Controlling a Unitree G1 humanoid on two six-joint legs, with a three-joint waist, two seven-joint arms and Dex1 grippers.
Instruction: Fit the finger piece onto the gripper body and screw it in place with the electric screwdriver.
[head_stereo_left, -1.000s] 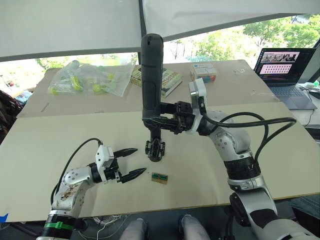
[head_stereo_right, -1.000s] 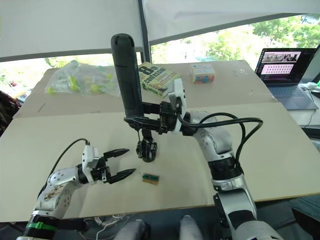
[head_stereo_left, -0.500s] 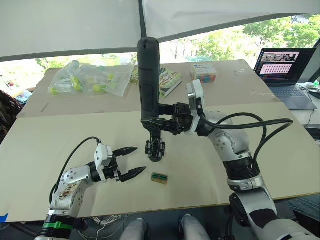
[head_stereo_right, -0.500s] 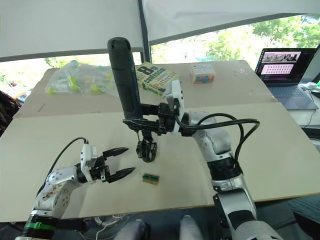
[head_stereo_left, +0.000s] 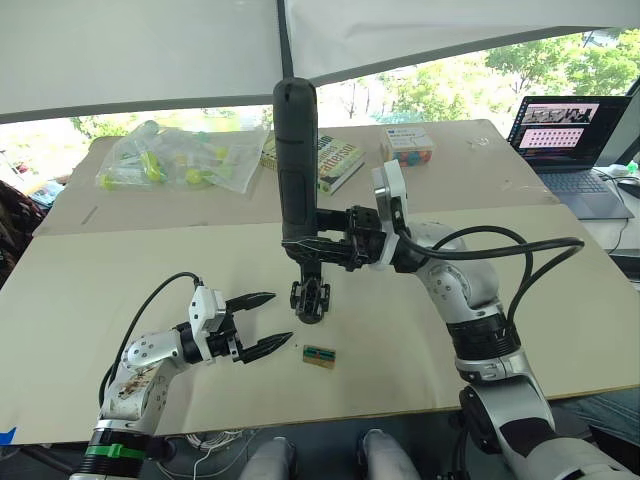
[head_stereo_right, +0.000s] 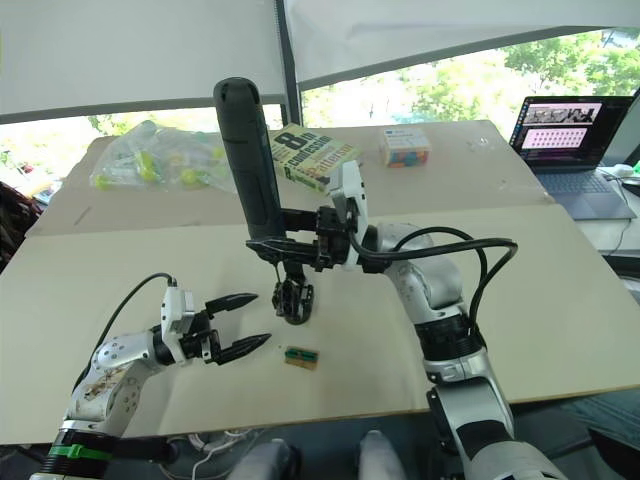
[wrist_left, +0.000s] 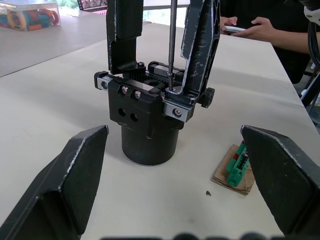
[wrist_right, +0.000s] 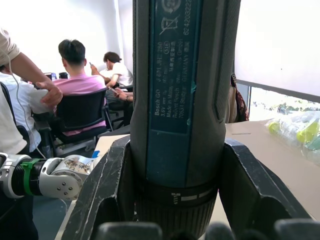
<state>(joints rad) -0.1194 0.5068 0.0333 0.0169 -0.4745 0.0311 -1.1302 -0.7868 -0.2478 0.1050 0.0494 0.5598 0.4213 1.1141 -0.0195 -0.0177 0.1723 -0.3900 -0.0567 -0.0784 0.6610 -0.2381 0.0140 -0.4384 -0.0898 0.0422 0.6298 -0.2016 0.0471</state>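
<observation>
The electric screwdriver (head_stereo_left: 296, 160) stands upright over the middle of the table, with my right gripper (head_stereo_left: 312, 246) shut around its lower end. Its thin bit (wrist_left: 171, 45) reaches down onto the top of the gripper body (wrist_left: 149, 122), a black block with silvery screws that stands on the table. Beside the bit, the finger piece (wrist_left: 200, 45) rises from the body, and a second black upright (wrist_left: 125, 30) stands on the body's other side. My left gripper (head_stereo_left: 280, 318) is open just left of the body, low over the table and apart from it.
A tan-and-green block (head_stereo_left: 319, 356) lies near the front edge, right of my left gripper. At the back are a plastic bag of yellow-green items (head_stereo_left: 170, 160), a book (head_stereo_left: 338, 160), a small box (head_stereo_left: 408, 145) and a laptop (head_stereo_left: 570, 125). A person's hands (wrist_left: 250, 24) hold a phone by the table's right end.
The screwdriver's top has leaned slightly to the left while its bit stays on the gripper body. My left gripper has hardly moved.
</observation>
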